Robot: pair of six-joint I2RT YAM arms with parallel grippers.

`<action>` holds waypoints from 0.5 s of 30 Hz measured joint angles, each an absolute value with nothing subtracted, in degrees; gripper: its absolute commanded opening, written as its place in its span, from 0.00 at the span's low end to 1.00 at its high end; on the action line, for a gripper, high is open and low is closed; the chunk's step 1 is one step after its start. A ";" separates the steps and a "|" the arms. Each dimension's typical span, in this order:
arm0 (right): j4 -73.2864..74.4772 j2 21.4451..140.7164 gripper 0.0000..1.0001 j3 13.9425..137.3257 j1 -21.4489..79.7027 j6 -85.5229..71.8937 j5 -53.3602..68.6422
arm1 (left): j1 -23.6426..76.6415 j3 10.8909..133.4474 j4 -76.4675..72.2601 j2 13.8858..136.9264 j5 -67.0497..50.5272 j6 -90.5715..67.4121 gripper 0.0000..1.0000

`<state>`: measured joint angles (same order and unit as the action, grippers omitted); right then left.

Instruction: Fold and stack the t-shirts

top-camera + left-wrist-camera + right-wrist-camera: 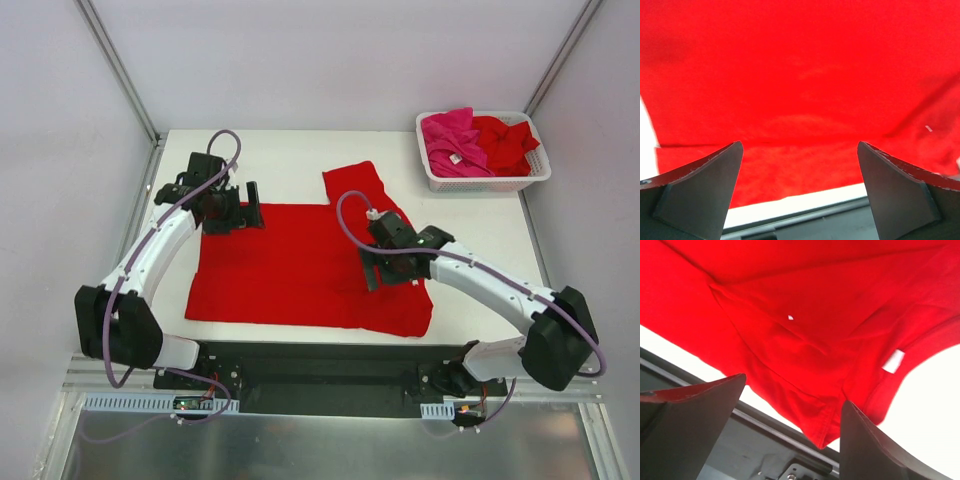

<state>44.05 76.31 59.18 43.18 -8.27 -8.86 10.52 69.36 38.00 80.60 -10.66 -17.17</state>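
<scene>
One red t-shirt (290, 265) lies spread flat across the middle of the table, with a sleeve (355, 185) pointing toward the back. My left gripper (250, 215) stands open at the shirt's back left edge; in the left wrist view its gripper (800, 150) has the red cloth (800, 75) below it and nothing between the fingers. My right gripper (372, 272) hovers over the shirt's right part. In the right wrist view that gripper (792, 390) is open, and a hemmed corner of the shirt (820, 432) lies on the table below the jaws, near a white label (893, 361).
A white slotted basket (483, 182) at the back right holds a magenta-pink t-shirt (450, 140) and a red one (505, 142). The table's near edge and a dark rail (320, 365) run just below the spread shirt.
</scene>
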 measured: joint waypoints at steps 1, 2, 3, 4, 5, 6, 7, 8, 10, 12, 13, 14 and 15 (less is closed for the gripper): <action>43.03 76.97 0.79 58.13 44.07 -8.25 -9.32 | 10.52 68.82 38.17 79.46 -11.75 -17.26 0.99; 42.11 77.82 0.72 57.12 45.28 -8.14 -10.15 | 10.59 68.05 38.20 78.11 -12.82 -17.39 0.99; 41.41 79.00 0.71 56.55 46.44 -7.97 -10.96 | 10.57 67.24 38.39 76.86 -13.69 -17.47 0.99; 40.86 80.38 0.70 56.49 47.66 -7.55 -11.81 | 10.57 66.50 38.59 75.68 -14.59 -17.56 0.99; 39.94 81.78 0.70 56.49 48.73 -7.18 -12.56 | 10.57 65.78 38.79 74.61 -15.25 -17.63 0.99; 38.96 83.20 0.67 56.51 49.65 -6.94 -13.32 | 10.57 65.19 39.03 73.67 -15.97 -17.78 0.99; 38.22 84.49 0.67 56.53 50.48 -6.72 -14.06 | 10.57 64.64 39.20 72.86 -16.38 -18.02 0.99; 37.56 85.69 0.65 56.53 51.05 -6.42 -14.76 | 10.57 64.14 39.33 72.16 -16.73 -18.39 0.99; 36.69 87.35 0.65 56.53 51.66 -6.13 -15.81 | 10.57 63.20 39.44 71.22 -17.56 -18.90 0.99; 36.16 88.51 0.65 56.55 51.77 -5.89 -17.06 | 10.57 62.30 39.62 70.61 -17.89 -19.11 0.99; 36.07 88.92 0.65 56.55 51.79 -5.80 -17.82 | 10.57 61.98 39.72 70.43 -18.00 -19.16 0.99; 36.07 89.32 0.65 56.58 51.77 -5.72 -18.59 | 10.57 61.78 39.86 70.30 -18.04 -19.20 0.99; 36.07 89.73 0.65 56.58 51.77 -5.69 -19.31 | 10.57 61.63 39.81 70.19 -18.09 -19.29 0.99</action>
